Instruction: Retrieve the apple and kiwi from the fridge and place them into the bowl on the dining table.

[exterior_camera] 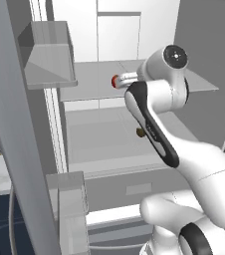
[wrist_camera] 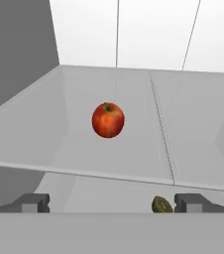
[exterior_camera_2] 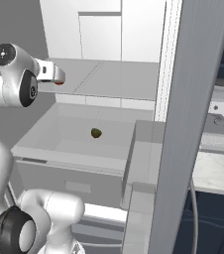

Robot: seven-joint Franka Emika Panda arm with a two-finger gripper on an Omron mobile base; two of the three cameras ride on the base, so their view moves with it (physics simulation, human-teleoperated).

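Observation:
The fridge (exterior_camera: pixel 92 74) stands open, showing a white interior and grey shelves. A red-orange apple (wrist_camera: pixel 108 119) rests on the upper shelf (wrist_camera: pixel 54 134), straight ahead of my gripper (wrist_camera: pixel 114 203) and a short way beyond it. The gripper is open, its fingertips (wrist_camera: pixel 34 202) spread wide with nothing between them. From the left base view the apple (exterior_camera: pixel 114 81) peeks out from behind my hand, and from the right it (exterior_camera_2: pixel 59 83) shows just under the hand. The brown kiwi (exterior_camera: pixel 140 132) (exterior_camera_2: pixel 96 133) (wrist_camera: pixel 161 204) lies in the drawer below. The bowl and dining table are out of view.
The fridge's open doors flank the arm, with door bins on the left (exterior_camera: pixel 50 55) and on the right (exterior_camera_2: pixel 143 149). A marble counter (exterior_camera_2: pixel 213 173) with navy cabinets below sits beyond the right door. The bottom drawer (exterior_camera: pixel 134 189) is open beneath the shelves.

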